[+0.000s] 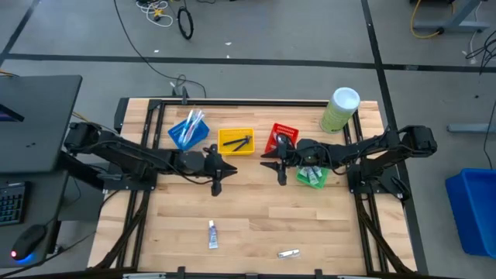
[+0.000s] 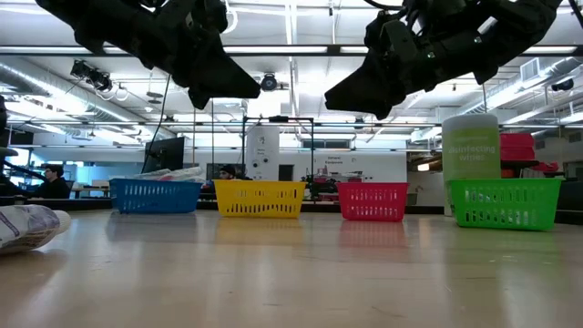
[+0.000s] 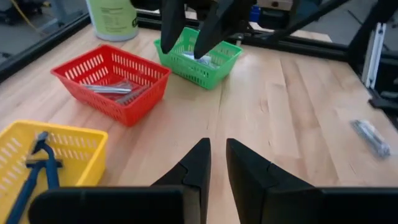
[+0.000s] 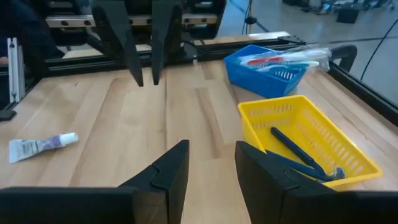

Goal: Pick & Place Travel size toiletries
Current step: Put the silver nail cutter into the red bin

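White tube [image 2: 27, 226] lies nearest the low cam, on the counter [image 1: 256, 225] well below both hovering jaws; a 2nd small item [image 1: 288, 253] lies further out (too small to ID).

Left jaws [image 3: 215, 163] nearly together, right jaws [image 4: 210, 163] apart, both empty.

Tube prob. light, soft, slick: grip mid-body across its width; its near end is cut off in low view.

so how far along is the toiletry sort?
Mostly done: toothbrushes sit in the blue bin, razors in the yellow bin, items also in the red bin and green bin. In hand: nothing; the left gripper and right gripper hover empty over mid-table. Left: a tube and a small silvery item near the front edge.
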`<state>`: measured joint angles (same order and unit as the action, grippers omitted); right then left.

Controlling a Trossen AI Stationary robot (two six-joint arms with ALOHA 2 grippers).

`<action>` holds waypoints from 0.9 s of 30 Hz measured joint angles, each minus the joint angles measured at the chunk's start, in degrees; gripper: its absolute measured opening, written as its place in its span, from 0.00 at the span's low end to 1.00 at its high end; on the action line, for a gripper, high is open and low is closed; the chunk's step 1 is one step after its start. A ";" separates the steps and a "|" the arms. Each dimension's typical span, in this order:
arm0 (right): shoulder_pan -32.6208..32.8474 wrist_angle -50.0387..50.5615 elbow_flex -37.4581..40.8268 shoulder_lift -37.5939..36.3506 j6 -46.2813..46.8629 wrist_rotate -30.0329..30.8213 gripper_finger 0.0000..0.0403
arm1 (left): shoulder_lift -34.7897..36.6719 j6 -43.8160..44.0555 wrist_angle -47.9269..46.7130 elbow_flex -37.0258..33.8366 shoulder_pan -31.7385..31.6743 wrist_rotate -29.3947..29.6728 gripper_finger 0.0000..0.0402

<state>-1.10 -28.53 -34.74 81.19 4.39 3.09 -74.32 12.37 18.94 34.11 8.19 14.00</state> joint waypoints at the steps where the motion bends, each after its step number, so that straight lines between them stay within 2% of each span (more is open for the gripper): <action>1: 0.00 -0.01 0.00 0.00 0.15 0.06 0.34 | 0.00 0.74 0.03 0.00 0.11 0.05 0.14; 4: -0.03 -0.22 0.00 0.00 -1.07 0.35 0.33 | 0.00 1.84 0.12 0.00 0.24 0.09 0.14; 8: 0.02 -1.48 0.00 -0.02 0.09 6.13 0.32 | 0.00 4.19 0.08 0.00 0.37 0.08 0.14; 9: 0.01 -1.00 0.00 -0.02 0.59 5.80 0.32 | 0.00 4.50 0.13 0.00 0.53 0.09 0.14; 11: -0.01 -0.52 0.00 0.00 0.36 2.12 0.32 | 0.02 4.08 0.24 0.00 1.15 0.15 0.14; 15: 0.36 1.51 0.00 0.00 -0.62 -9.14 0.32 | 0.02 2.50 0.48 0.00 3.31 0.07 0.14; 20: 1.36 4.97 0.00 0.00 -1.81 -10.21 0.31 | 0.09 2.48 2.14 0.00 5.13 0.14 0.14; 27: 4.35 8.65 0.00 0.00 -11.97 -10.66 0.31 | 0.09 1.98 2.05 0.00 5.53 0.68 0.14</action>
<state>3.25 -19.89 -34.74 81.19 -7.57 -7.57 -74.24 14.35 20.99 34.11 13.72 14.67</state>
